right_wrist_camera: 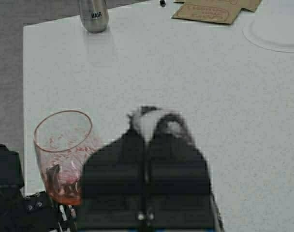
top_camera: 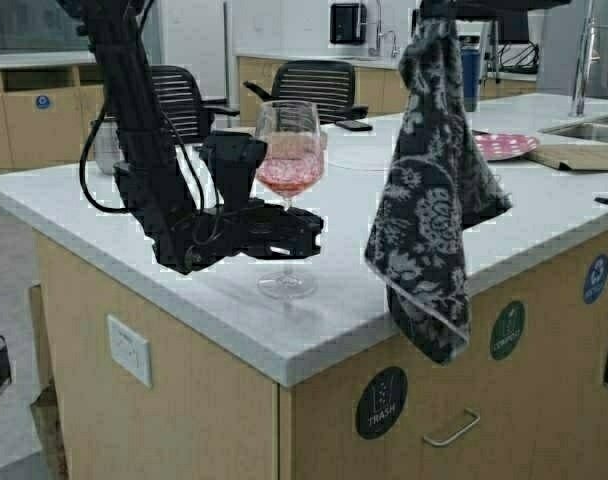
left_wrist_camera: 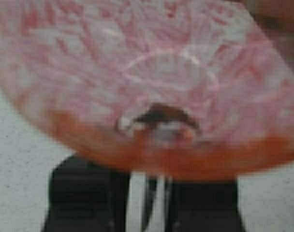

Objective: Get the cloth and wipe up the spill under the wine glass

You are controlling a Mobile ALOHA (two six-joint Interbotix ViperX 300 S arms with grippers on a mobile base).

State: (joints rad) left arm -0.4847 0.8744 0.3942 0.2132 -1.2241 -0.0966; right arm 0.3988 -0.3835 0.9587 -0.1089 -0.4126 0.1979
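Wine glass (top_camera: 288, 160) stands on the counter (top_camera: 544, 215), foot near the front edge, pink liquid low in the bowl. It's top-heavy, thin-stemmed, fragile and slick, so the stem just under the bowl is the right place to hold; I'd guess any sideways shove tips it. Left gripper (top_camera: 302, 228) comes in from 9 o'clock of the glass, arm low and roughly level over the counter, fingers closing around the stem below the bowl; the left wrist view shows the bowl right above the fingers (left_wrist_camera: 84, 198). Cloth (top_camera: 432, 190) hangs at 3 o'clock of the glass, pinched by its top end in the right gripper (right_wrist_camera: 147, 145) held high, tail draping past the counter edge. It's soft, light and floppy, and will swing and bunch, so needs lowering flat before wiping. Right arm reaches in roughly level, high over the counter. No spill clearly visible under the foot.
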